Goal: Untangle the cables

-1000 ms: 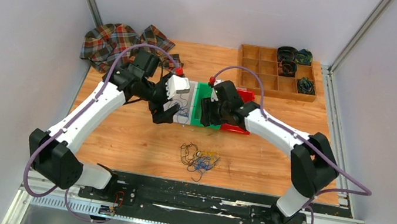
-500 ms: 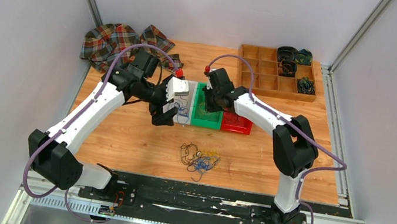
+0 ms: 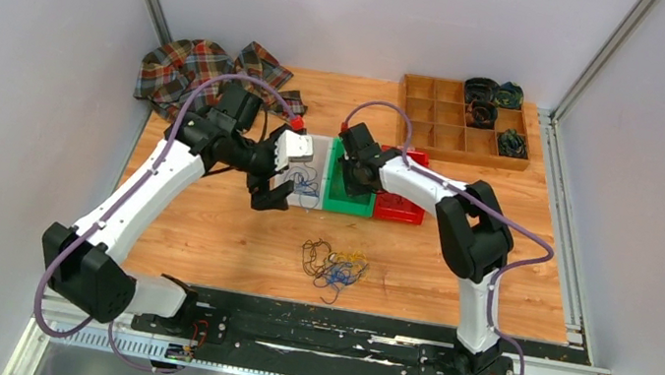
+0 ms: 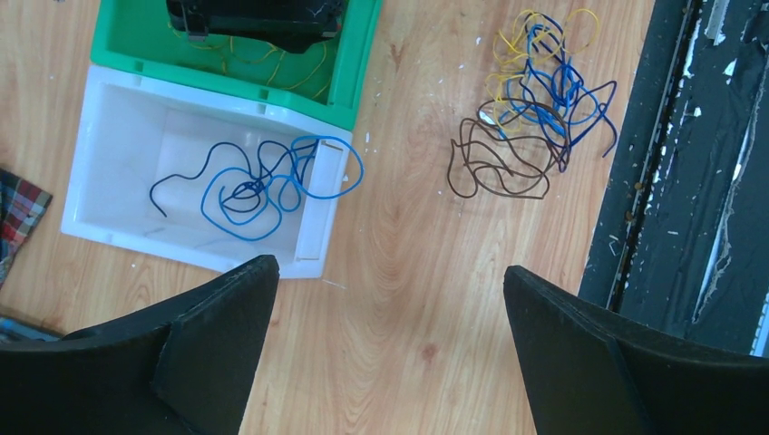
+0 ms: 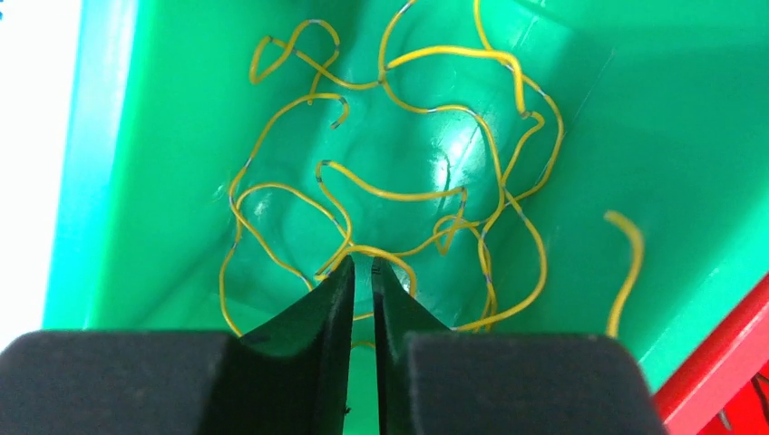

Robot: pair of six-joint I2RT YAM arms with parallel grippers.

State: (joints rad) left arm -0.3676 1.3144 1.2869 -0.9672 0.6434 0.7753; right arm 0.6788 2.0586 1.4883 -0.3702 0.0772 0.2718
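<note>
Left hand (image 4: pixel 385 299): fingers spread wide and holding nothing, poised above the table (image 4: pixel 399 227).
White bin (image 4: pixel 91 154): directly under the left hand, off to one side of the gap between its fingers; it touches the green bin (image 4: pixel 354 72) along 1 long wall.
Blue cable (image 4: pixel 258 186): 1 loose bundle lying in the white bin below the left hand, with 1 loop draped over the bin's rim.
Right hand (image 5: pixel 362 272): reaching down into the green bin, fingers drawn almost together with only a slit between them.
Yellow cable (image 5: pixel 417 195): sprawled in loops over the green bin's floor, ahead of and around the right hand's fingertips; 1 strand curves across the tips, and whether it is pinched cannot be told.
Tangle of cables (image 4: pixel 530 100): blue, yellow and dark strands still knotted together on the table, well apart from both hands on the side of the arm bases, clear of the bins.
Red bin (image 3: pixel 400 210): just beside the right hand, against the green bin's far wall from the white one.
Plaid cloth (image 3: pixel 187 66): crumpled beyond the left hand, at the table's far corner.
Wooden compartment tray (image 3: pixel 424 112): beyond the right hand, well apart from it.
</note>
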